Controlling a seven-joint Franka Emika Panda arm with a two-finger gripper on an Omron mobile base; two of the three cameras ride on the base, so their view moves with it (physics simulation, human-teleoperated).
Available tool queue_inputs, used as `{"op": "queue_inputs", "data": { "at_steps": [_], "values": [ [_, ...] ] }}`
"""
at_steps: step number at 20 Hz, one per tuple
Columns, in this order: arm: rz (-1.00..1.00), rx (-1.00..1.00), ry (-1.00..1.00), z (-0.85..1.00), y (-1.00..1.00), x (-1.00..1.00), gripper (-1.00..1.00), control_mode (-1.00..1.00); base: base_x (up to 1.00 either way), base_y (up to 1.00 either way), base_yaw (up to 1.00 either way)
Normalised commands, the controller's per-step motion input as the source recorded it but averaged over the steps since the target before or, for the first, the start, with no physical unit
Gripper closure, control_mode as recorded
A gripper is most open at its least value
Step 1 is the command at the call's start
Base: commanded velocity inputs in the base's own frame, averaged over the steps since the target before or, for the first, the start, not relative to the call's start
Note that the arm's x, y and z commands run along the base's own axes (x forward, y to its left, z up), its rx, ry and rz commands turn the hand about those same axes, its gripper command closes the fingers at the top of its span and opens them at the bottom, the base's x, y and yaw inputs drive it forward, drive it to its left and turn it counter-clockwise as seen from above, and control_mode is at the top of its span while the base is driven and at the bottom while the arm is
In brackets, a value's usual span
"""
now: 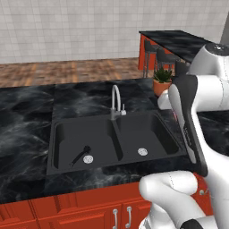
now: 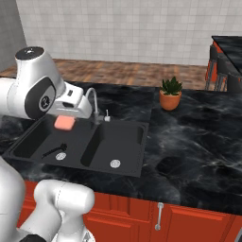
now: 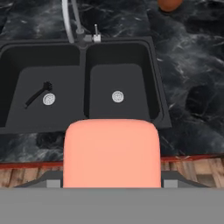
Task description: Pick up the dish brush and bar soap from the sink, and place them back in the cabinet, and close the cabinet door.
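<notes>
The salmon-pink bar soap (image 2: 64, 123) hangs in the air in front of the black sink (image 2: 143, 150), with my gripper (image 2: 64, 119) shut on it. In the hand view the bar soap (image 3: 111, 151) hides most of my fingers and covers the lower middle of the picture. The black dish brush (image 1: 80, 155) (image 2: 54, 151) (image 3: 36, 94) lies on the floor of the left basin beside its round silver drain. The sink (image 1: 117, 168) (image 3: 162, 98) lies beyond the hand. The cabinet and the cabinet door are out of view.
A silver gooseneck faucet (image 1: 116, 100) (image 2: 94, 105) rises behind the basin divider, well beyond my hand. A potted plant (image 1: 162, 81) (image 2: 170, 93) stands on the black marble counter to the right. Red cupboard fronts (image 1: 89, 210) run below the counter edge.
</notes>
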Motion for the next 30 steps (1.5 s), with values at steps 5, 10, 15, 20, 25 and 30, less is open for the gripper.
{"op": "queue_inputs", "data": {
  "at_steps": [5,10,15,20,25,30],
  "values": [
    [0.0,0.0,0.0,0.02,-0.01,-0.06,1.0,1.0,-0.42,-0.06,-0.01],
    [0.0,0.0,0.0,0.0,0.0,0.0,1.0,1.0,-0.65,-0.08,-0.22],
    [0.0,0.0,0.0,0.0,0.0,0.0,1.0,1.0,-0.55,-0.07,-0.44],
    [0.0,0.0,0.0,0.0,0.0,0.0,1.0,1.0,-0.17,-0.01,-0.7],
    [0.0,0.0,0.0,0.0,0.0,0.0,1.0,1.0,0.0,-0.03,-0.72],
    [0.0,0.0,0.0,0.0,0.0,0.0,1.0,1.0,-0.06,-0.12,-0.72]
  ]
}}
